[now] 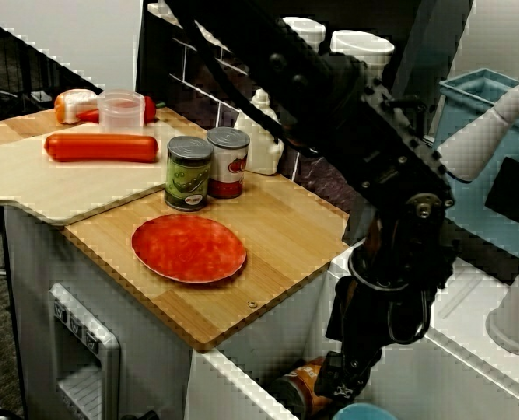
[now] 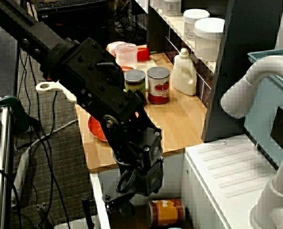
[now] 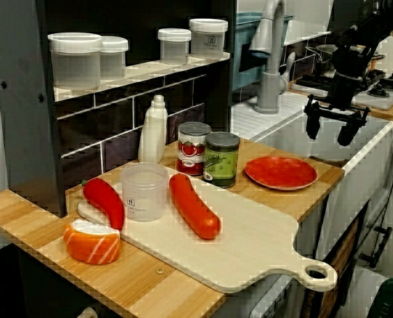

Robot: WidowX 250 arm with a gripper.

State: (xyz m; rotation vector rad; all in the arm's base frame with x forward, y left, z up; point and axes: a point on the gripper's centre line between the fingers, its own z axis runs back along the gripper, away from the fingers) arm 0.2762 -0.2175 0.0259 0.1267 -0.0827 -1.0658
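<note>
**Open gripper low in the sink, beside a can lying on its side**

The gripper [image 3: 328, 130] hangs over the sink [image 3: 365, 165], just past the end of the bamboo counter [image 1: 285, 236], with its fingertips pointing down. The jaws are spread wide with nothing between them. This is clearest in the view along the counter, where the two black fingers [image 3: 311, 126] stand well apart.

In the view from the counter's front, the gripper sits low inside the basin, just beside an orange-labelled can [image 2: 166, 212]. The can lies on its side on the sink floor, at the counter end of the basin. The view from behind the arm shows a small gap between gripper and can. In the front view they overlap, so I cannot tell if they touch. A teal rim [image 1: 364, 411] shows at the bottom edge near the gripper, too cropped to name.

On the counter:
- A red plate [image 1: 189, 248] lies nearest the sink end.
- Behind it stand a green-labelled can [image 1: 189, 172] and a tomato can [image 1: 227, 162], both upright and side by side.
- A white bottle [image 1: 263, 136] stands just behind them by the tiled wall.
- Further along, a pale cutting board [image 1: 66, 192] carries a long red sausage [image 1: 101, 147] and a clear plastic tub [image 1: 121, 111].
- A red chilli pepper [image 3: 105, 202] lies beside the tub at the board's back edge.
- A salmon sushi piece [image 3: 92, 240] sits on the counter just off the board.

Lidded jars [image 3: 75, 59] stand on the shelf above. A grey faucet [image 3: 269, 63] stands behind the sink.
</note>
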